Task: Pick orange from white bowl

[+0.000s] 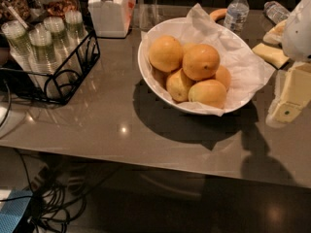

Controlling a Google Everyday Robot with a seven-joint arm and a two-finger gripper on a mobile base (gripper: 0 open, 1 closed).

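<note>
As you face it, table (121, 130): glossy grey-brown top across the whole view; everything listed below stands on or over it
White bowl (144, 69): centre, towards the far side; lined with crumpled white paper (243, 62); dark shadow on its near side
Wire rack (63, 84): black, far left; holds stacks of clear cups (43, 45)
Gripper (286, 101): pale, at the right edge, just right of the bowl and outside it, apart from the fruit; it is spread wide open
Jar (108, 13): white, lidded; far side, left of the bowl
Orange (200, 61): inside the bowl; topmost of the pile, resting on the other fruits (208, 93)
Water bottle (237, 11): upright; far side, behind the bowl's right part
</note>
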